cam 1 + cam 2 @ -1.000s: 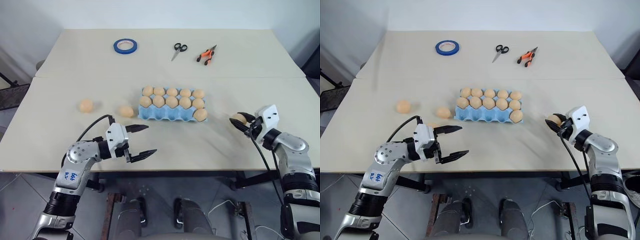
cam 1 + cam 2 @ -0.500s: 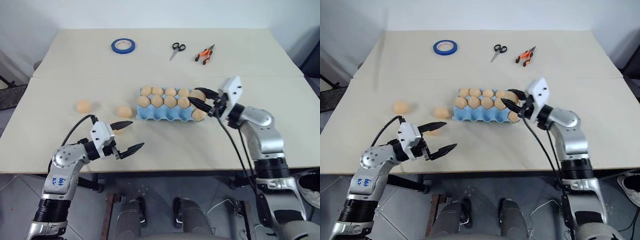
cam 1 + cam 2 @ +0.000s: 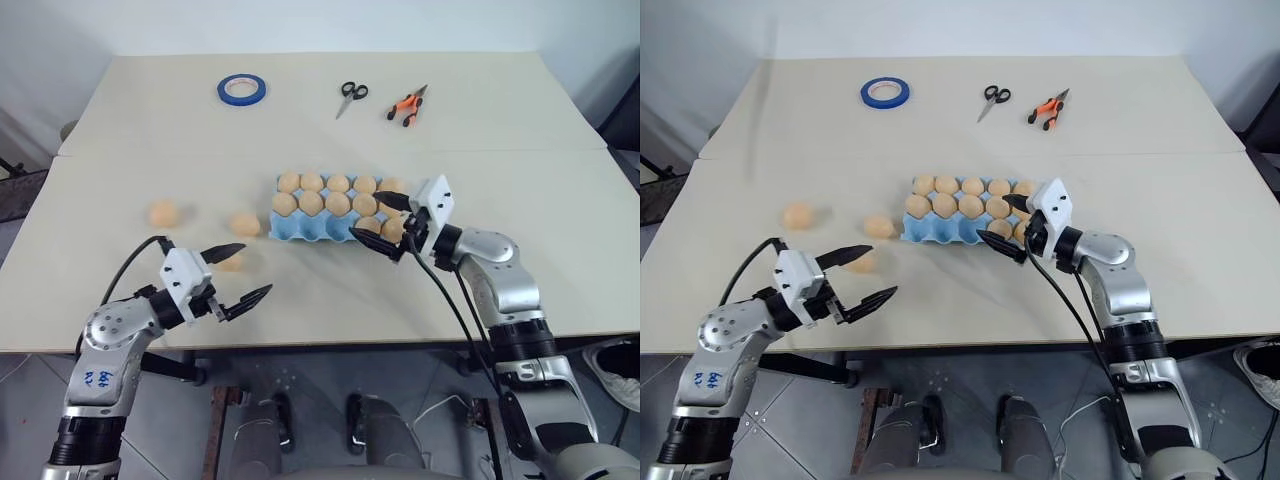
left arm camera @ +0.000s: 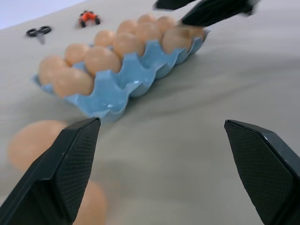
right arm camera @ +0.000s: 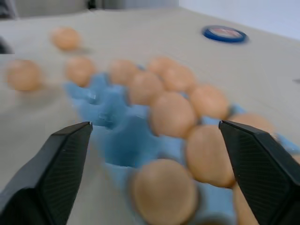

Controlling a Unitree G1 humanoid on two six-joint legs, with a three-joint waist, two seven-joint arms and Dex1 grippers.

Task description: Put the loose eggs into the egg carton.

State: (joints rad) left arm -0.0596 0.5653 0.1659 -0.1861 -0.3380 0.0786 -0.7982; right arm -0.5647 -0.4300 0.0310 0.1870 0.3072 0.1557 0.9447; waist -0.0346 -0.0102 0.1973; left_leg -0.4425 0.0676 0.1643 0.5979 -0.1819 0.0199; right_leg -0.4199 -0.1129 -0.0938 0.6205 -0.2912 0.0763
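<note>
Over the egg carton (image 3: 325,226), right gripper (image 3: 385,222) spread, seemingly empty, left gripper (image 3: 242,270) spread by loose eggs (image 3: 245,223)

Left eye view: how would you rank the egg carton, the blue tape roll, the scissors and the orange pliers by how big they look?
1. egg carton
2. blue tape roll
3. scissors and orange pliers: they look about alike, so no ranking.
The last three lie farther from the camera, which shrinks them.

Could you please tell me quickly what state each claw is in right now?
Left claw: open, holding nothing.
Right claw: open, empty, over the near-right end of the light blue moulded egg carton.
</note>
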